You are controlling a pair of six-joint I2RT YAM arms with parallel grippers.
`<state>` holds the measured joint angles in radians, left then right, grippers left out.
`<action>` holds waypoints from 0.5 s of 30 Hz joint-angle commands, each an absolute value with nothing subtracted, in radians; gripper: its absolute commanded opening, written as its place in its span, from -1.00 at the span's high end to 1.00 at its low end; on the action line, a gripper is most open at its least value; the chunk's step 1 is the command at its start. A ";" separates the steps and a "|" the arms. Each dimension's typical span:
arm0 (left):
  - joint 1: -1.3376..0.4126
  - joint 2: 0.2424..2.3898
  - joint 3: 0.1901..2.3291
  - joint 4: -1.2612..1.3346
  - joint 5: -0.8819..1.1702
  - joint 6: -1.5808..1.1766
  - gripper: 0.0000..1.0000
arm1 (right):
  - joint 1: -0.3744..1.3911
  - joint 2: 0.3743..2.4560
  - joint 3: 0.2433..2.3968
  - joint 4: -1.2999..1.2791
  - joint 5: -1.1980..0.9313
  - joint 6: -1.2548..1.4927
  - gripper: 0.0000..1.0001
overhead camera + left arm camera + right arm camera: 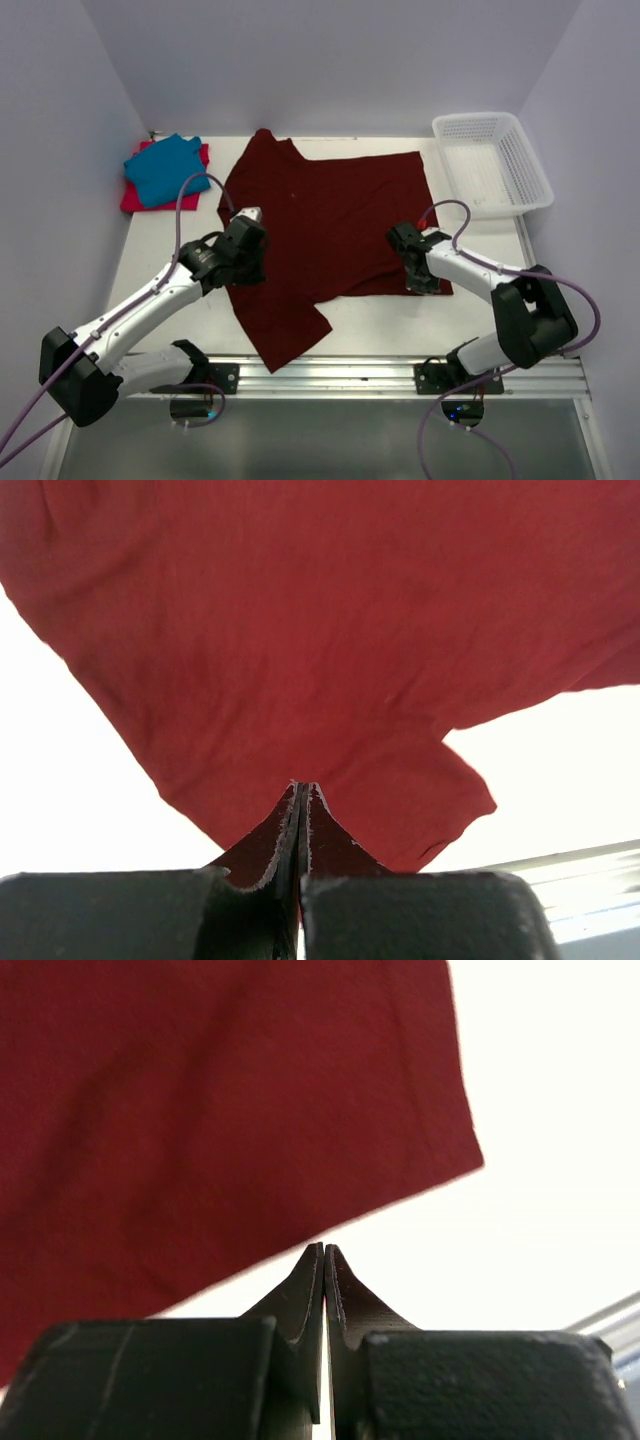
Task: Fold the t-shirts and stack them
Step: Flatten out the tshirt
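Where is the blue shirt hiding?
Look to the far left corner of the table. Two folded shirts are stacked there, and the blue shirt lies on top of the pink shirt. The maroon shirt beside them is spread flat.

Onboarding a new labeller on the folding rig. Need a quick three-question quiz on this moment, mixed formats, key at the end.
1. True or false: the maroon t-shirt is already folded.
2. What lies on top of the red-pink t-shirt? A. the maroon t-shirt B. the teal t-shirt C. nothing
3. Fill in: the left gripper and the right gripper both have their jaws ____.

Key: 1 false, it lies spread out flat; 2 B; 3 shut.
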<state>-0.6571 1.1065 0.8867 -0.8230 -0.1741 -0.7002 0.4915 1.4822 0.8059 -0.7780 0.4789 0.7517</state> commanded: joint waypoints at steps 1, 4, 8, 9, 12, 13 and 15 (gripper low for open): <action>-0.660 1.103 0.953 -0.812 -0.247 -0.641 1.00 | 0.489 1.381 0.822 -0.906 0.450 0.801 1.00; -0.658 1.123 0.965 -0.798 -0.238 -0.629 1.00 | 0.492 1.336 0.828 -0.960 0.434 0.807 1.00; -0.653 1.121 0.957 -0.776 -0.242 -0.626 1.00 | 0.494 1.313 0.822 -0.994 0.439 0.801 1.00; -0.650 1.120 0.957 -0.772 -0.247 -0.623 1.00 | 0.497 1.307 0.824 -0.985 0.436 0.779 1.00; -0.632 1.134 0.966 -0.680 -0.276 -0.612 1.00 | 0.497 1.289 0.859 -0.895 0.425 0.734 1.00; -0.621 1.144 0.974 -0.654 -0.265 -0.604 1.00 | 0.497 1.282 0.889 -0.861 0.414 0.709 1.00; -0.571 1.198 1.003 -0.589 -0.242 -0.569 1.00 | 0.497 1.290 0.928 -0.798 0.414 0.642 1.00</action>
<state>-0.6216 1.1477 0.9432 -0.7425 -0.2291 -0.6235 0.4919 1.3193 0.8364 -0.9146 0.4267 0.7319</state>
